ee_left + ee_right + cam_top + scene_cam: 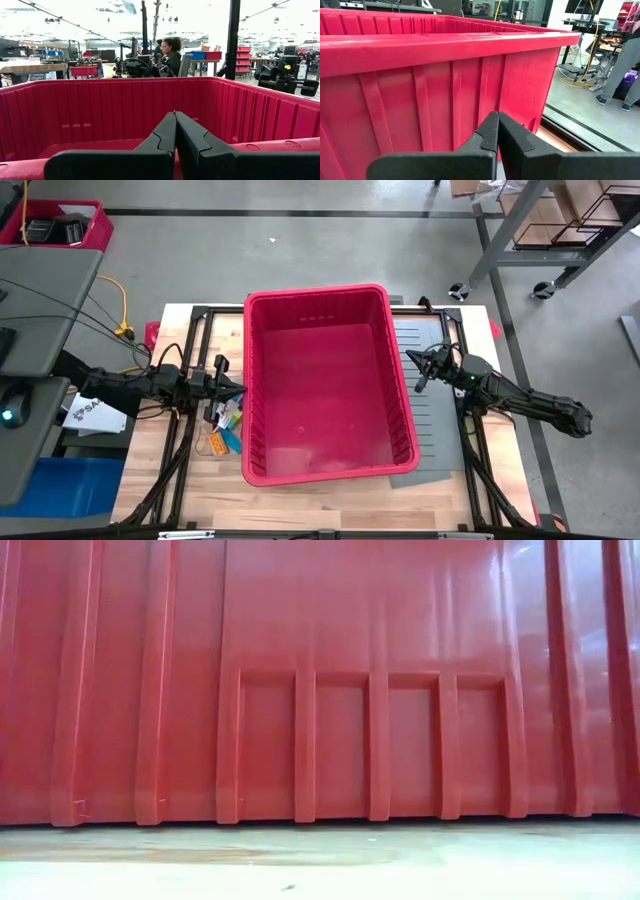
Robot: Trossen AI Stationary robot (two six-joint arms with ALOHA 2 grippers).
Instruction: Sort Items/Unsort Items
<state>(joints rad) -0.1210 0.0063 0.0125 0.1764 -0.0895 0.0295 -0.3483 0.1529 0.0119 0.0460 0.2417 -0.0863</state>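
Here, left gripper (222,378) clenched, level beside red bin (330,385), over the items (226,420), right gripper (420,370) clenched opposite.

Closed right gripper (497,131) just beside red bin's (445,75) ribbed outer wall

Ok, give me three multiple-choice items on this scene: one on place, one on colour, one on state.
1. Where do the small items lie?
A. inside the bin
B. on the table left of the bin
C. on the grey mat

2. What colour is the bin?
A. red
B. blue
C. grey

3. How stand the left gripper fingers?
A. wide open
B. shut
C. shut on a block

Answers: 1 B, the high view shows them heaped beside the bin's left wall. 2 A, red in every view. 3 B, fingers meet with nothing between.
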